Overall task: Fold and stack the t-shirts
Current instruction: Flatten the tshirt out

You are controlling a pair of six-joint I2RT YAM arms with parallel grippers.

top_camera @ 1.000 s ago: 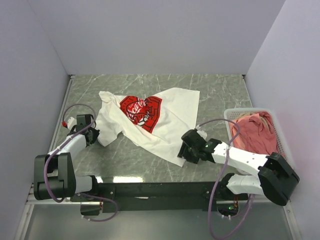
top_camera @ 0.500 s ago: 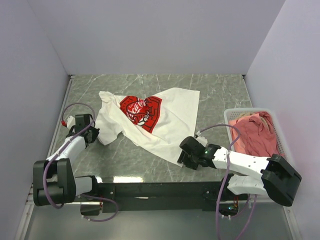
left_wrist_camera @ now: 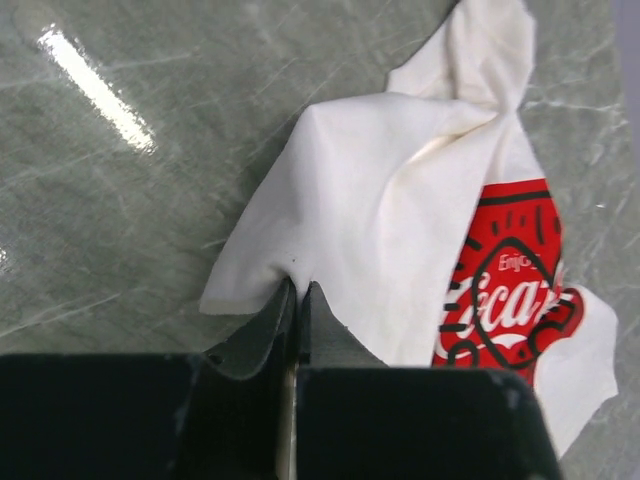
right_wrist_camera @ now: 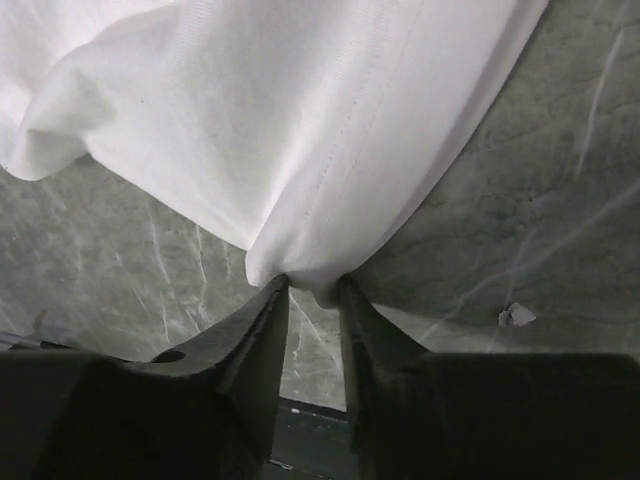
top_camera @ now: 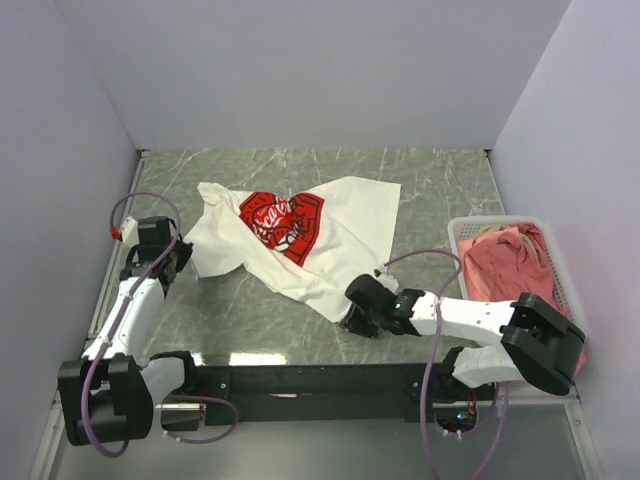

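White t-shirt (top_camera: pixel 340 225) with red chest print (top_camera: pixel 283 222) lies crumpled, print up, on the left-centre of the tabletop (top_camera: pixel 440 180). It is not flat and not folded yet. Its long axis runs on a diagonal, from the far-left bunched end down to a near corner by the middle of the near edge.

Left gripper (left_wrist_camera: pixel 298 295) is by the left edge, with the shirt lying to its right and farther back. Its fingers are pressed together with no gap, pinching the cloth edge on the sleeve side, and the cloth puckers at the tips.

Right gripper (right_wrist_camera: pixel 313 290) is at the near edge, about the middle, and the shirt spreads away from it toward the far side. Its jaws are part-way closed with a gap visible, and the near hem corner is gathered between the fingertips and touches both. Whether that is a firm clamp I cannot tell.

So each arm has its own end of the shirt. Judgement: the next move is likely to pull the two points apart to spread the cloth. The risk is the right-hand corner slipping out.

A salmon-pink shirt (top_camera: pixel 510 265) sits in the white basket (top_camera: pixel 455 232) at the right edge, well apart from both grippers.
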